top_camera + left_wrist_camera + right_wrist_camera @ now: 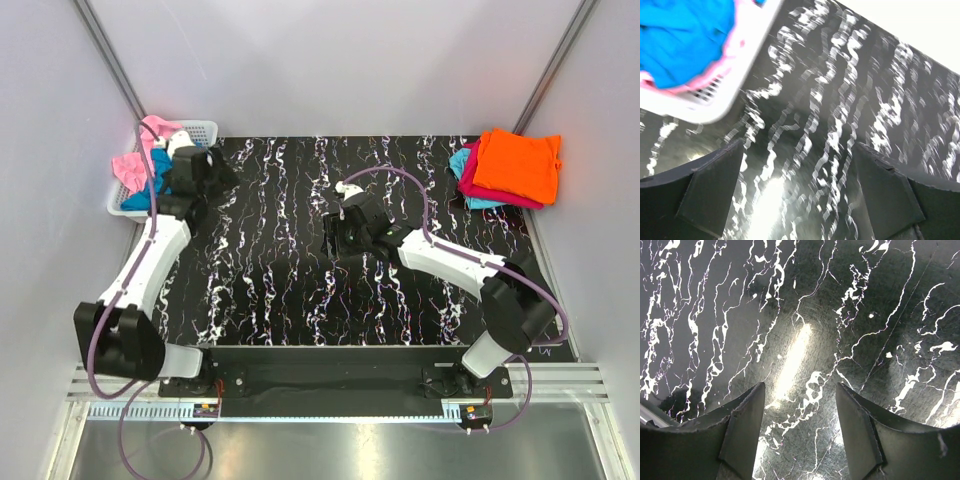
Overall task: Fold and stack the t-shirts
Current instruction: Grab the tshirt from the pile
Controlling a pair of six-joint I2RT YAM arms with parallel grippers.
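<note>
1. Upper left of the overhead view: white basket (203, 128) on the black marbled table (270, 290), teal shirt (162, 160) and pink shirt (130, 168) heaped inside.
2. Just right of the basket: left gripper (210, 168), above the tabletop and clear of the cloth.
3. In the left wrist view, fingers (710, 195) spread wide with nothing between them; basket rim and teal cloth blurred at upper left of that frame.
4. Centre of the overhead view: right gripper (333, 235), above bare table, well apart from every shirt.
5. In the right wrist view, jaws only part open and empty over the glossy surface.
6. Upper right corner of the table: a stack with orange shirt (517, 163) on top, magenta shirt (488, 190) beneath, and cyan shirt (461, 163) showing at the left edge.
</note>
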